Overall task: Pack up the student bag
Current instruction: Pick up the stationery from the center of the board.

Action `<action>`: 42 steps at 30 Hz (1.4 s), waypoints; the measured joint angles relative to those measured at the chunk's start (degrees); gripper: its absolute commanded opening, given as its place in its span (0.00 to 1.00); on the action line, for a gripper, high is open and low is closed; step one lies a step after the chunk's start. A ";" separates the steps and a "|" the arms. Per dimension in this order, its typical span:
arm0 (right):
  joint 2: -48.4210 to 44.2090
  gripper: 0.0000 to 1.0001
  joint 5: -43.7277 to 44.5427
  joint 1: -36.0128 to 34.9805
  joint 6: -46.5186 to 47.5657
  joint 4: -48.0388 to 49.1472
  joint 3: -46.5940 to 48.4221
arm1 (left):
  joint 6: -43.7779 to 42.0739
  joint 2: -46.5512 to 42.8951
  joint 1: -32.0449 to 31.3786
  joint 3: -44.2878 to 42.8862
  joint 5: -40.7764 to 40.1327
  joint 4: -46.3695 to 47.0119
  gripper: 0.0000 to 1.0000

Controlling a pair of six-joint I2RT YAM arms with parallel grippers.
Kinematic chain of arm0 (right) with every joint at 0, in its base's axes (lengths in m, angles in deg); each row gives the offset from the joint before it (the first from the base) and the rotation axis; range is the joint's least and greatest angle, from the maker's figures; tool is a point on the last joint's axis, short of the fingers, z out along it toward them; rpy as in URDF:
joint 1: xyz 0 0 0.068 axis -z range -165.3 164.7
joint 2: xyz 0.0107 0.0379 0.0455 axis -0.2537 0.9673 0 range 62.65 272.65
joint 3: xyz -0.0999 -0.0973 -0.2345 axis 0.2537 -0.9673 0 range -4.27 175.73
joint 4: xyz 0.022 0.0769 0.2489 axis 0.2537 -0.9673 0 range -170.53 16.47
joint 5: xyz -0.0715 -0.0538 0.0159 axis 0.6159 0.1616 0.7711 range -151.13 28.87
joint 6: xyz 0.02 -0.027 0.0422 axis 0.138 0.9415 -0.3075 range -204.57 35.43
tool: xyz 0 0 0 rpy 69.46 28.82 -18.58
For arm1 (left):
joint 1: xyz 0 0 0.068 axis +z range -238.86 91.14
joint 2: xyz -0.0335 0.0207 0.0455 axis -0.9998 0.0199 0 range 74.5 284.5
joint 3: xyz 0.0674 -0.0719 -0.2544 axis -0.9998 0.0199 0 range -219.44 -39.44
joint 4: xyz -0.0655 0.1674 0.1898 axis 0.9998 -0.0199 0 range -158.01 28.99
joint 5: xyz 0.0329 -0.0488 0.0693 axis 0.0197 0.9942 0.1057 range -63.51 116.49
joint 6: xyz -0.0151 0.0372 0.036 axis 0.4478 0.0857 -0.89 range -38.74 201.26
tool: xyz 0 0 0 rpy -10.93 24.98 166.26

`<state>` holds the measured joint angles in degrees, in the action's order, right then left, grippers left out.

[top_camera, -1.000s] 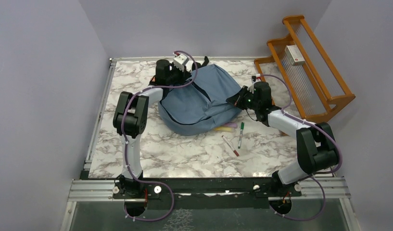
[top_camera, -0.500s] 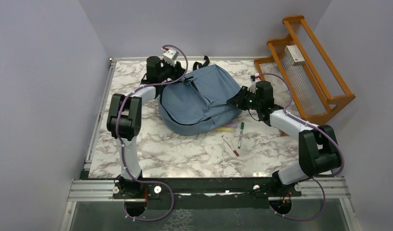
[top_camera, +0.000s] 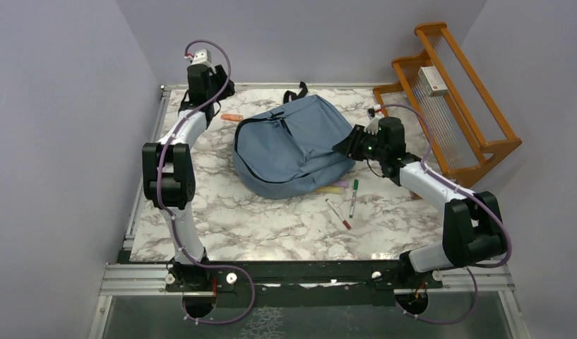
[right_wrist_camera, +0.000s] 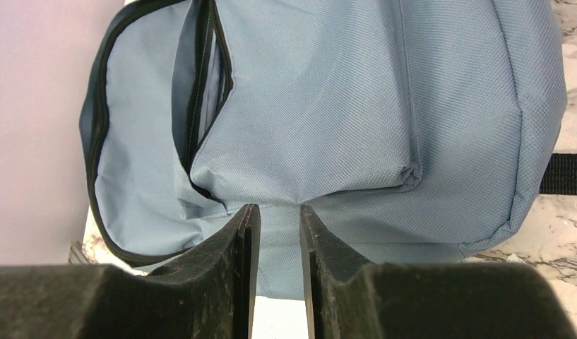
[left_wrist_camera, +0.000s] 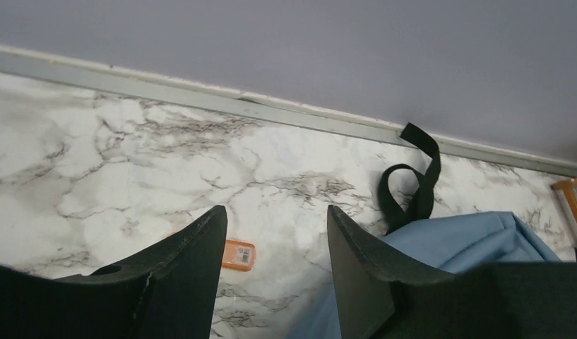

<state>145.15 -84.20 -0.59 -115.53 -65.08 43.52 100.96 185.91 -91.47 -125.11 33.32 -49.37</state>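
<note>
The student bag (top_camera: 292, 145) lies flat in the middle of the marble table, slate-blue, with its dark zipper partly open (right_wrist_camera: 200, 92) and a black top loop (left_wrist_camera: 412, 185) at the back. My left gripper (top_camera: 220, 90) hangs open over the table's back left corner, away from the bag, with nothing between its fingers (left_wrist_camera: 277, 210). My right gripper (top_camera: 342, 147) sits at the bag's right edge. Its jaws stand a little apart (right_wrist_camera: 278, 208), with the blue fabric just beyond the tips and not pinched.
A small orange item (top_camera: 232, 117) lies on the table left of the bag. A green pen (top_camera: 354, 198), a red pen (top_camera: 338, 213) and a yellow-pink item (top_camera: 332, 188) lie in front of the bag. A wooden rack (top_camera: 476, 134) with a white box (top_camera: 432, 80) stands at the right.
My left arm has swung from the bag's top back to the back left corner and its jaws have opened. The right jaws have parted at the bag's edge.
</note>
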 measured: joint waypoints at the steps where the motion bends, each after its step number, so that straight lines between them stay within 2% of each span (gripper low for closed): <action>1: 0.02 0.32 0.02 0.00 0.00 -0.22 -0.02 | 1.01 1.03 0.28 -2.03 -0.90 -2.23 0.57; 7: 0.00 0.33 0.00 0.00 0.00 -1.09 -0.07 | 8.92 9.81 0.98 -13.20 -9.01 -17.22 0.58; 10: 0.00 0.33 0.02 0.00 -0.02 -1.44 -0.07 | 12.72 16.81 0.98 -21.92 -12.96 -25.42 0.61; 13: 0.02 0.33 0.02 0.00 -0.02 -1.75 -0.09 | 15.54 21.09 0.59 -26.03 -16.41 -31.43 0.64; 17: 0.02 0.33 0.04 0.00 -0.04 -1.75 -0.09 | 17.33 22.18 -0.11 -26.64 -20.68 -36.22 0.73; 27: 0.11 0.34 0.07 0.00 -0.07 -2.14 -0.63 | 21.77 26.36 -3.04 -33.94 -27.10 -41.44 0.80; 36: 0.11 0.34 0.07 0.00 -0.07 -2.19 -0.72 | 25.31 30.03 -3.63 -36.68 -28.87 -44.50 0.78; 42: 0.09 0.35 0.07 0.00 -0.09 -2.32 -1.01 | 25.35 30.51 -3.63 -37.16 -29.49 -44.63 0.59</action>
<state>145.24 -84.13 -0.59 -115.61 -67.40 42.51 126.32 216.43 -95.10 -162.27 3.83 -94.00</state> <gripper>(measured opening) 0.343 0.689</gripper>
